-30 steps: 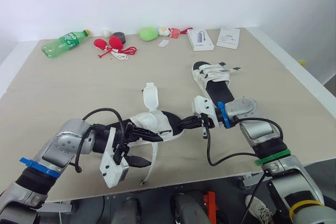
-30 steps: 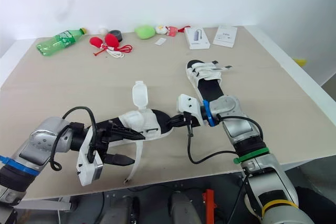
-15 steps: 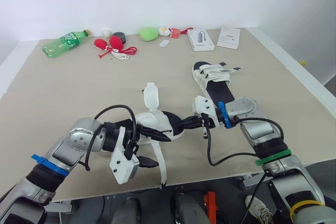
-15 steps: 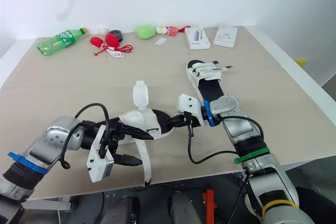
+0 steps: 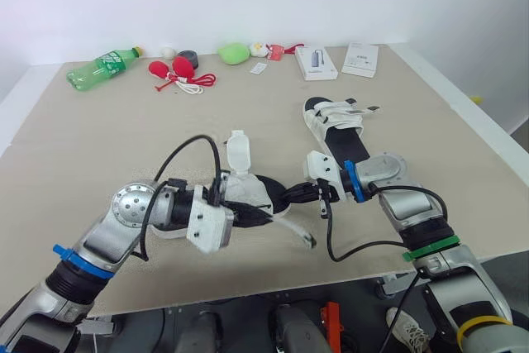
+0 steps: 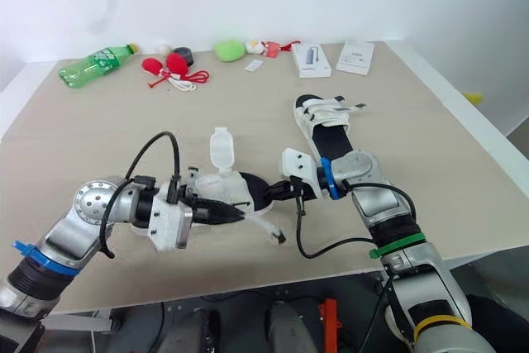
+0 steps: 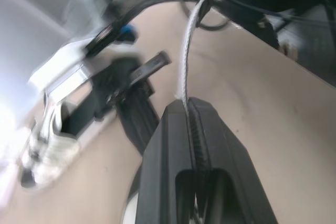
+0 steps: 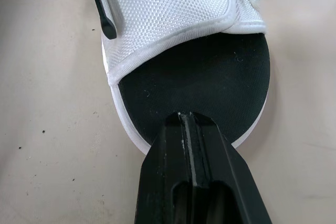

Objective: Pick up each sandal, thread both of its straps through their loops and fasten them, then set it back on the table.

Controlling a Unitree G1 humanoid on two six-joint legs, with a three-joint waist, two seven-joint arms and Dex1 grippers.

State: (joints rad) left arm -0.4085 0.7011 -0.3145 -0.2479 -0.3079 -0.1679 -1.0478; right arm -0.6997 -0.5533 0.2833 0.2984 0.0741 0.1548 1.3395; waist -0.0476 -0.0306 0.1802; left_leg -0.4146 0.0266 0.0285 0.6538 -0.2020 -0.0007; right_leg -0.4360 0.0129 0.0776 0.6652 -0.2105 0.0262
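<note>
Your left gripper (image 7: 186, 104) pinches the near sandal's (image 5: 245, 191) white strap (image 7: 189, 45). Your right gripper (image 8: 185, 116) is shut, empty, its tips pressed on that sandal's footbed at the toe end.

White mesh sandal w/ black footbed (image 5: 246, 190), mid-frame; its thin white strap (image 5: 299, 236). Second black-and-white sandal (image 5: 339, 134) right of centre. Green plastic bottle (image 5: 101, 68) upper left. Plain tan tabletop (image 5: 124, 138).
</note>
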